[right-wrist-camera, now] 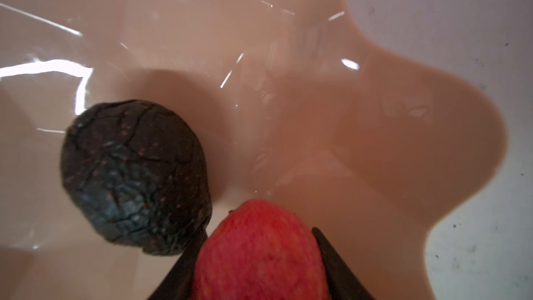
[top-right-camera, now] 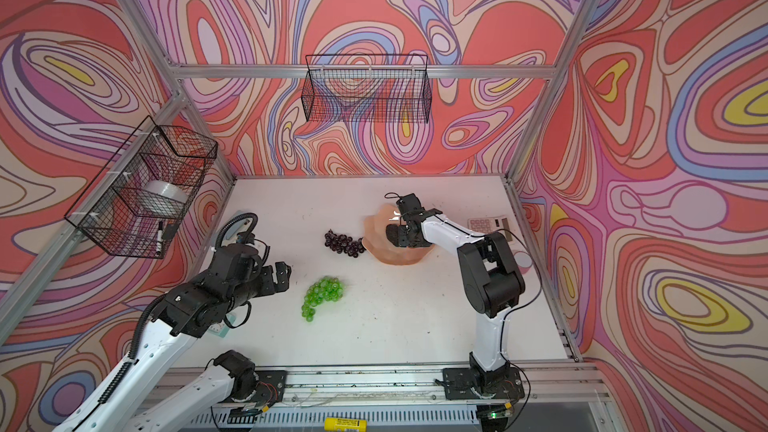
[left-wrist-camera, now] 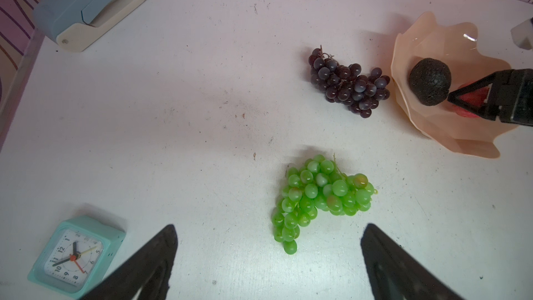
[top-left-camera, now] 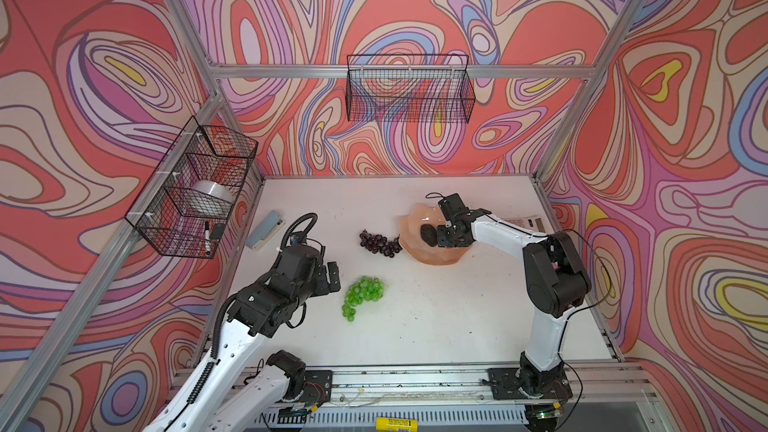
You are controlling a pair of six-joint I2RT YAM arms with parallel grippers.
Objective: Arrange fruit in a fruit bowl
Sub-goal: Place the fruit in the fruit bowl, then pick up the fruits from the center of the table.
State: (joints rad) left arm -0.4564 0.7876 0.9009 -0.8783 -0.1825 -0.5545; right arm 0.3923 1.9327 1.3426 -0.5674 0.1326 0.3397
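The peach-pink fruit bowl (top-left-camera: pixel 432 258) (top-right-camera: pixel 395 258) (left-wrist-camera: pixel 427 131) (right-wrist-camera: pixel 375 128) stands at the right middle of the white table. A dark bumpy avocado-like fruit (top-left-camera: pixel 429 234) (left-wrist-camera: pixel 429 81) (right-wrist-camera: pixel 134 177) lies in it. My right gripper (top-left-camera: pixel 446 238) (right-wrist-camera: pixel 259 232) hangs low inside the bowl, shut on a small red fruit (right-wrist-camera: pixel 259 252) (left-wrist-camera: pixel 473 96) beside the avocado. The dark purple grape bunch (top-left-camera: pixel 380 243) (left-wrist-camera: pixel 350 88) lies on the table against the bowl's left rim. The green grape bunch (top-left-camera: pixel 362 295) (left-wrist-camera: pixel 320 197) lies nearer the front. Left of it, my left gripper (top-left-camera: pixel 334 276) (left-wrist-camera: pixel 266 229) is open and holds nothing.
A blue stapler (top-left-camera: pixel 266 229) (left-wrist-camera: pixel 89 7) lies at the table's left edge and a mint alarm clock (left-wrist-camera: pixel 76 255) sits under the left arm. A calculator (top-right-camera: pixel 488 224) lies behind the right arm. Black wire baskets hang on the back wall (top-left-camera: pixel 409 89) and the left wall (top-left-camera: pixel 193 189).
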